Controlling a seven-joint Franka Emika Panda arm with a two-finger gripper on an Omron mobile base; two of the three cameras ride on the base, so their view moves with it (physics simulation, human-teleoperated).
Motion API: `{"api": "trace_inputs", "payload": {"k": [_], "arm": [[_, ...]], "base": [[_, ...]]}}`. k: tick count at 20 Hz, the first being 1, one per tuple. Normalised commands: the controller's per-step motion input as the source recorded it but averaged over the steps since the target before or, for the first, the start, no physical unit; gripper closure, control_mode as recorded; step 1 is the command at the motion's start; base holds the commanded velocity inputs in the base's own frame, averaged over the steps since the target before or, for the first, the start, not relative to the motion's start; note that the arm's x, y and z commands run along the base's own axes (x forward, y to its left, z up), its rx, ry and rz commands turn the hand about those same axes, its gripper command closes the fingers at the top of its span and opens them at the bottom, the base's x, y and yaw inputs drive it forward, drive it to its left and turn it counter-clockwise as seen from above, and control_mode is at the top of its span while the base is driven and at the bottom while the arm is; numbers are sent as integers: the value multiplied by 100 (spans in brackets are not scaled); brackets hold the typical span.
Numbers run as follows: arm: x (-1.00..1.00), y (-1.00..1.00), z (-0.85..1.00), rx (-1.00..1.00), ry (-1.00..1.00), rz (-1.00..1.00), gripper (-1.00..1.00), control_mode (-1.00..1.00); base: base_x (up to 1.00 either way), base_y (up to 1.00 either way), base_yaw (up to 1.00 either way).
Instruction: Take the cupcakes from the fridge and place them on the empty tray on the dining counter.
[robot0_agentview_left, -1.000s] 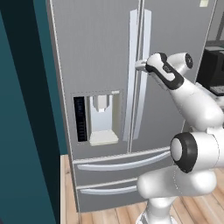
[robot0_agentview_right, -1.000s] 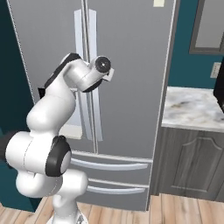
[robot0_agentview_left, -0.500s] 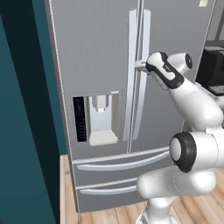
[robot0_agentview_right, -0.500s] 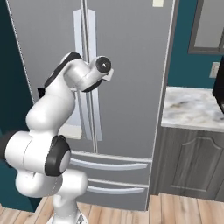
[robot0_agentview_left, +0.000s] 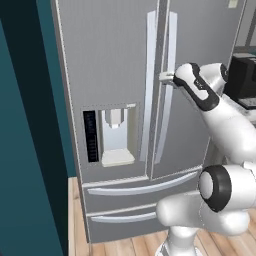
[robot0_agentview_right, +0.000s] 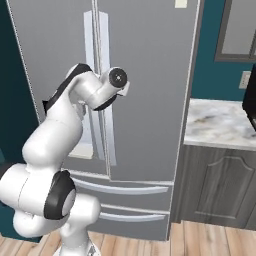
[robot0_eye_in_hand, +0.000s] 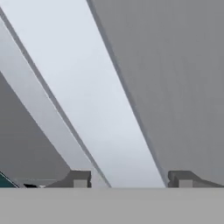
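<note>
At the seam between the two upper doors of the fridge (robot0_agentview_left: 120, 90), the gripper (robot0_agentview_left: 166, 77) sits against the right door's handle (robot0_eye_in_hand: 109, 113), a long pale bar that the hand view shows running between the two dark fingertips (robot0_eye_in_hand: 78, 179), one on each side and close to it; whether the pads actually press the bar cannot be told, so the grip is best called closing around the handle rather than firm. The left door looks shut, the right one slightly ajar, and the cupcakes are presumably inside, hidden. As a judgement, the door will handle as a heavy, stiff slab — the smooth handle could slip through a loose grip, so a hold across the bar around mid-height, where the gripper is now, should give fair leverage. The cupcakes themselves are likely light, soft and easily crushed — best taken gently around the wrapper, not the top
</note>
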Motion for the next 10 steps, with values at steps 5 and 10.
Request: {"api": "trace_inputs", "payload": {"k": [5,10], "arm": [[-97,3,20,0,0,0,100,-100],[-99,-9,11,0,0,0,100,-100]], "base": [[0,0,0],[0,0,0]]}}
